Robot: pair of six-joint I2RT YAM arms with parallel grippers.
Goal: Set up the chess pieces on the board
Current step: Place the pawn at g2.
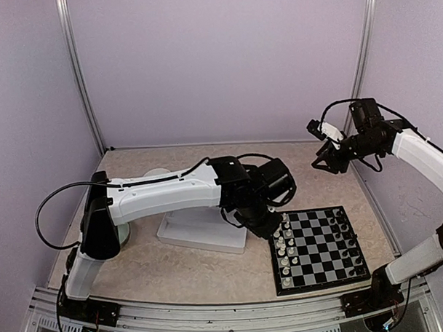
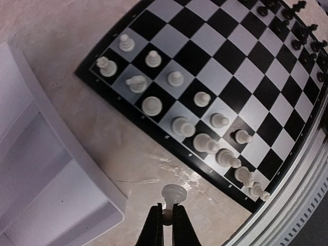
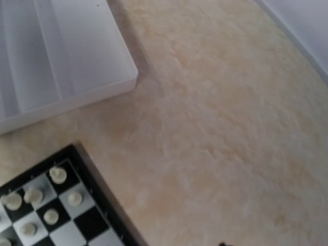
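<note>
White piece (image 2: 173, 195): small, cream, round disc end poking past fingertips, stem pinched in left gripper (image 2: 167, 218), long axis in line with fingers (head or base outward, can't say). It hangs over bare table (image 2: 133, 154), just short of board (image 2: 225, 46) edge; board lies ahead and right. Set whites (image 2: 183, 126) nearly fill two rows; I judge bare second-row squares at right end likely target. Left arm far nearer. Right gripper (image 1: 325, 161) raised well apart; its jaws are part open.
</note>
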